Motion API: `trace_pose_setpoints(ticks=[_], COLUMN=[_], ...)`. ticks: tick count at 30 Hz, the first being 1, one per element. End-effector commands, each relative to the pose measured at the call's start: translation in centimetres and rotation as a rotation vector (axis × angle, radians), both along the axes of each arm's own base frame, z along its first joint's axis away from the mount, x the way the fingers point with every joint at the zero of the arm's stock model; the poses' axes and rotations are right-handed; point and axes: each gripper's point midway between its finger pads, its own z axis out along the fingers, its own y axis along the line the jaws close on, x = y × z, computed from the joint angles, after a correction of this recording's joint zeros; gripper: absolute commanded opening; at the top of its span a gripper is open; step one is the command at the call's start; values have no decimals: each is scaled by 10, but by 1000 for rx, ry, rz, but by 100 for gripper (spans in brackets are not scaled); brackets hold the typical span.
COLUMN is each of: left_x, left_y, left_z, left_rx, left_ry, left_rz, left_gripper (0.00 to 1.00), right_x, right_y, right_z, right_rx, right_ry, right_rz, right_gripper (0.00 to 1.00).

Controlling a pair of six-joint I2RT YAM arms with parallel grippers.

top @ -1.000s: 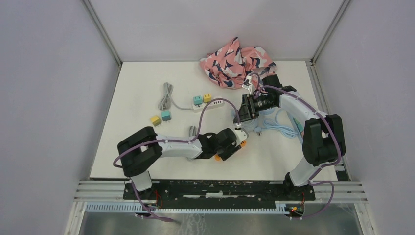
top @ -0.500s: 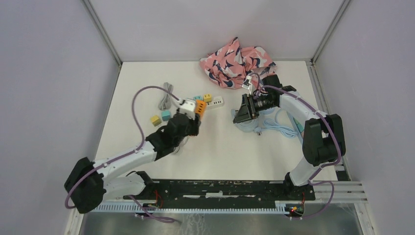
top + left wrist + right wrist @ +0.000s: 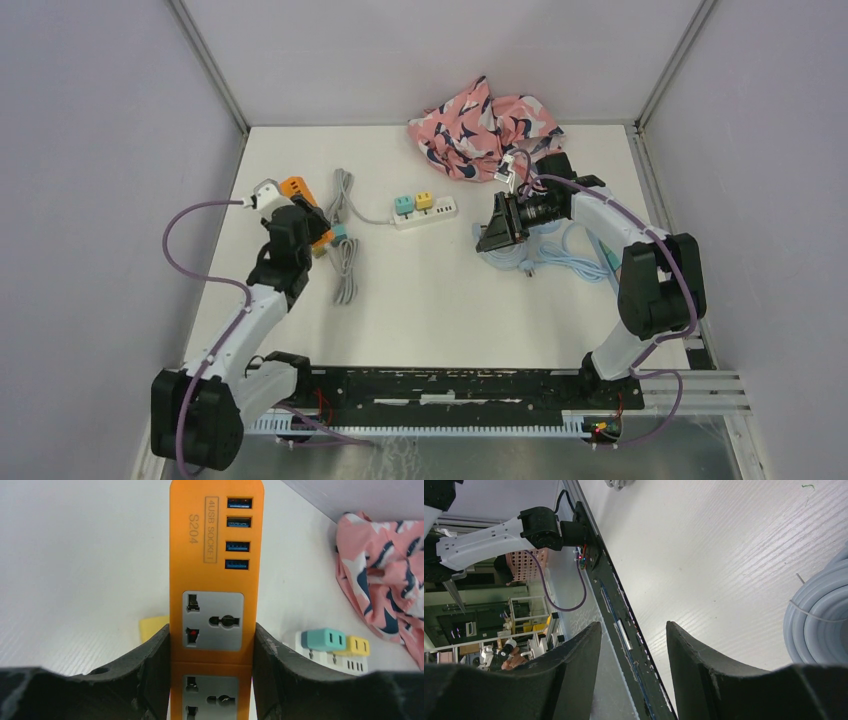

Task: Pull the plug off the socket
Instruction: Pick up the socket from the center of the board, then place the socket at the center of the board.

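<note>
My left gripper (image 3: 303, 212) is shut on an orange socket strip (image 3: 297, 188), held above the table's left side. In the left wrist view the orange socket strip (image 3: 215, 580) runs up between both fingers (image 3: 150, 655), and the sockets that show hold no plug. My right gripper (image 3: 492, 228) hovers open and empty right of centre, over a pale blue cable coil (image 3: 565, 252). The coil's plug end (image 3: 527, 268) seems to lie loose on the table. In the right wrist view the right gripper (image 3: 634, 630) has only table and rail between its fingers, with the coil (image 3: 819, 615) beside it.
A white power strip (image 3: 428, 214) carries teal and yellow adapters; its grey cord (image 3: 341, 195) is bundled to its left. Another grey cord (image 3: 345, 268) trails below the left gripper, near loose adapters (image 3: 338, 232). A pink patterned cloth (image 3: 485, 125) lies at the back.
My left arm has swung from the table's middle far to the left, carrying the orange socket strip and dragging its grey cord along. The right arm has stayed in place.
</note>
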Motion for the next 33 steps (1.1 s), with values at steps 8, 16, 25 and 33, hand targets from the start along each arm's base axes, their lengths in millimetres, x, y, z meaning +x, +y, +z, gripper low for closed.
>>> trace_pose_setpoints(ticks=[8,16,25,33], left_x=[80,119,140,141], left_y=[68,101,116,112], left_z=[-2,-64,-105,-118], left_rx=[-279,-292,-256,-298], left_ry=[17,230,400,424], left_rz=[242,398,440,421], left_gripper=[3,3,3,3], right_x=[6,5,5,4], right_y=[2,3,2,2], right_z=[28,29,30,32], right_rx=[45,50,53,55], right_ry=[-97,-94,-96,-101], right_rz=[5,6,6,6], right_gripper=[57,57,56,57])
